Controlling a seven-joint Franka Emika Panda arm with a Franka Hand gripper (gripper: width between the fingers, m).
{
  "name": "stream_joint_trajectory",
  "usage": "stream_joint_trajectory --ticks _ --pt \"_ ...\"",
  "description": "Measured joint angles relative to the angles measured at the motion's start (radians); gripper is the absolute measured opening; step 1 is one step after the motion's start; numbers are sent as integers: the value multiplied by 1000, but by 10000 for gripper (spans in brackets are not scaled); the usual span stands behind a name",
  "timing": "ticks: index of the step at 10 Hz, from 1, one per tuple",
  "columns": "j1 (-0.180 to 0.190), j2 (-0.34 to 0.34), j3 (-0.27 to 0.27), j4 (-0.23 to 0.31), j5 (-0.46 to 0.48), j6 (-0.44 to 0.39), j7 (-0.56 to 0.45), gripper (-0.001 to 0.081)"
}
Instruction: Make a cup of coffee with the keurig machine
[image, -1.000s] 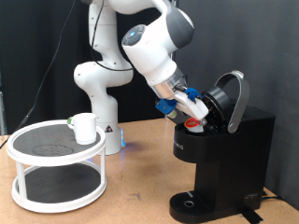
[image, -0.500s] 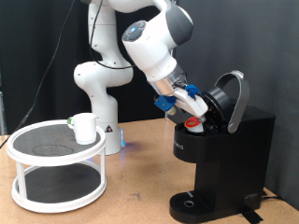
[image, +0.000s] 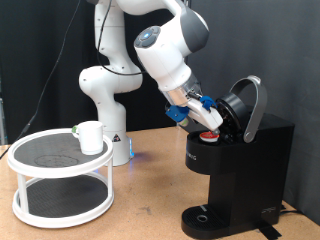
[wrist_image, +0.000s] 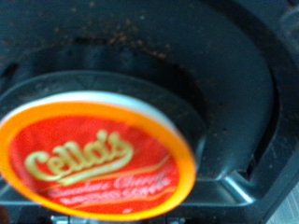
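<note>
the pincer, clamped on the pod, is held over the keurig machine chamber, at six o'clock below it.

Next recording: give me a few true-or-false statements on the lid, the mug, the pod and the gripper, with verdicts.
1. The keurig machine has its lid raised. True.
2. The cup stands on the machine's drip tray. False: it sits on the top tier of the round white shelf.
3. The gripper is at the machine's open top. True.
4. The pod has a blue top. False: it is red with an orange rim.
5. The cup lies tipped over. False: it is upright.
</note>
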Motion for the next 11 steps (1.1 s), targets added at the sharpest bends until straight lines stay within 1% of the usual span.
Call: stream_joint_trajectory --ticks 2,4,5,6,8,11 --pt "0 2 6 -8 0 18 0 734" --pt "3 -4 17 -28 63 124 -30 734" --pt "3 -11 16 -36 96 146 -61 734" --pt "2 -18 13 -39 107 146 -76 734" --pt "-5 -36 6 -43 107 126 -77 734" --pt "-13 -49 1 -46 107 121 -77 734"
